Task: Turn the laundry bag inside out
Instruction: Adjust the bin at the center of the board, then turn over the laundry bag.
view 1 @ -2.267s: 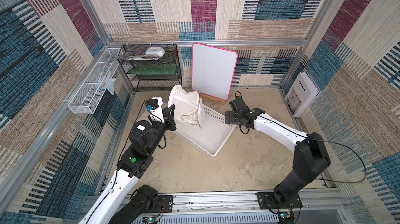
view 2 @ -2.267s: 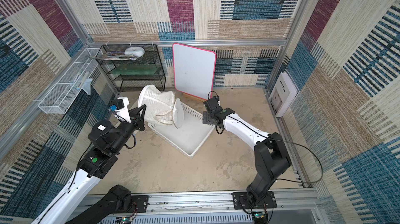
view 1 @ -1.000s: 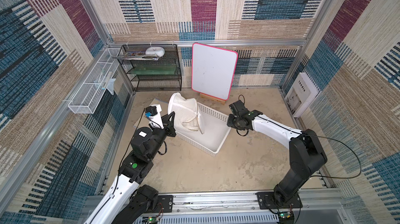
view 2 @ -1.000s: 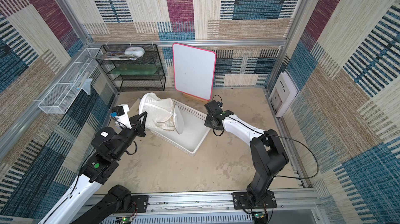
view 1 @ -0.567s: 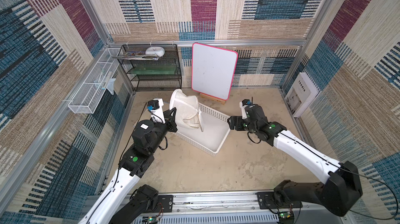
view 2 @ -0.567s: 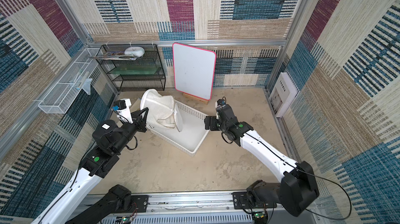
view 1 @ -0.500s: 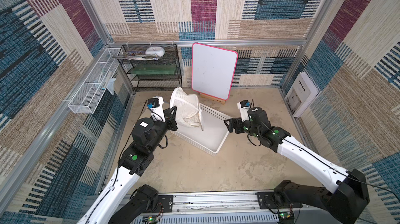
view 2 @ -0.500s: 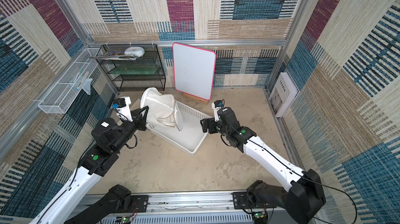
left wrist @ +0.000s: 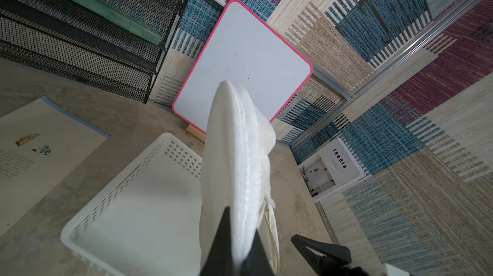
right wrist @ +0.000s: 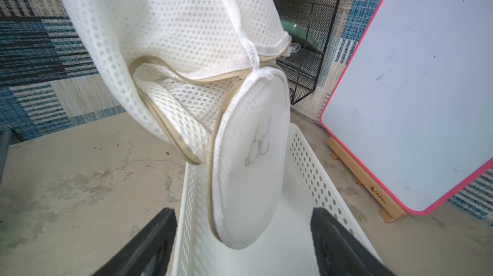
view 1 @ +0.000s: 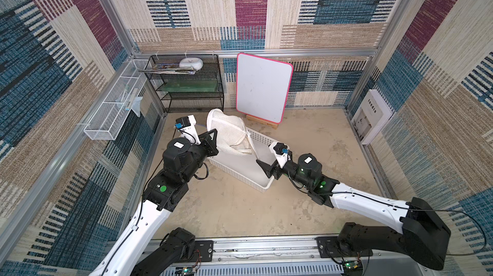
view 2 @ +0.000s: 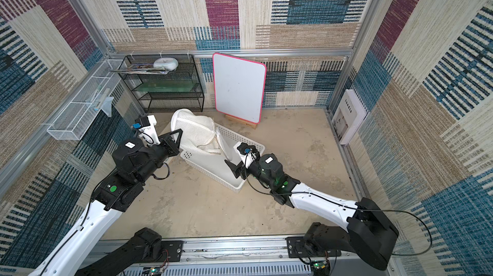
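The laundry bag (view 1: 230,133) (view 2: 198,134) is white net mesh and hangs above the far end of the white perforated basket (view 1: 262,188) (view 2: 236,188). My left gripper (view 1: 213,139) (view 2: 177,135) (left wrist: 241,221) is shut on the bag's rim. In the right wrist view the bag (right wrist: 173,29) gapes along its tan zip. Its round plain panel (right wrist: 253,176) with the small dark mark dangles into the basket (right wrist: 306,154). My right gripper (view 1: 266,169) (view 2: 233,169) (right wrist: 242,221) is open at the basket's near right corner. It points at the panel and touches nothing.
A pink-rimmed whiteboard (view 1: 262,87) leans on the back wall beside a black wire shelf (view 1: 192,90) with a white dish (view 1: 190,62) on top. An open book (left wrist: 40,149) lies on the floor left of the basket. A wire rack (view 1: 114,117) hangs on the left wall.
My right arm has swung from the basket's far right side to its near right corner, and its jaws have closed slightly. My left gripper has kept its hold.
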Robot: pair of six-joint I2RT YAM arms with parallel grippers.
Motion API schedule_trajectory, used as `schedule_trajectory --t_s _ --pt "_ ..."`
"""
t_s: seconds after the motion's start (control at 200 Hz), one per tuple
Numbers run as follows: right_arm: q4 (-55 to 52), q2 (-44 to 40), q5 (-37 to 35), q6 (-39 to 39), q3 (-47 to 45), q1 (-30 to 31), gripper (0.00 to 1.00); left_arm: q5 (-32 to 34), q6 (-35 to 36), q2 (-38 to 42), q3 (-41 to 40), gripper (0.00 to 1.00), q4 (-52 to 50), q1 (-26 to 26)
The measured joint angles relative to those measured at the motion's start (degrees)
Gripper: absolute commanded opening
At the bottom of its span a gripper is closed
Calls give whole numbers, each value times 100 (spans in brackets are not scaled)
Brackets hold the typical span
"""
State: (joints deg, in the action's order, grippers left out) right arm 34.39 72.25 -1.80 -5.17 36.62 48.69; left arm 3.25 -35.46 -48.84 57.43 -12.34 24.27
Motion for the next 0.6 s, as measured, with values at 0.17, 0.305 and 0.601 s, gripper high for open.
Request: schedule_trajectory --t_s 0.17,0.305,0.601 --pt "577 446 -72 -160 116 44 76 133 -164 184 74 0 -236 2" --pt "911 662 63 -162 151 116 74 186 -188 326 87 0 -426 2" --pt "1508 1414 396 -214 267 181 62 282 -304 431 116 0 -684 2"
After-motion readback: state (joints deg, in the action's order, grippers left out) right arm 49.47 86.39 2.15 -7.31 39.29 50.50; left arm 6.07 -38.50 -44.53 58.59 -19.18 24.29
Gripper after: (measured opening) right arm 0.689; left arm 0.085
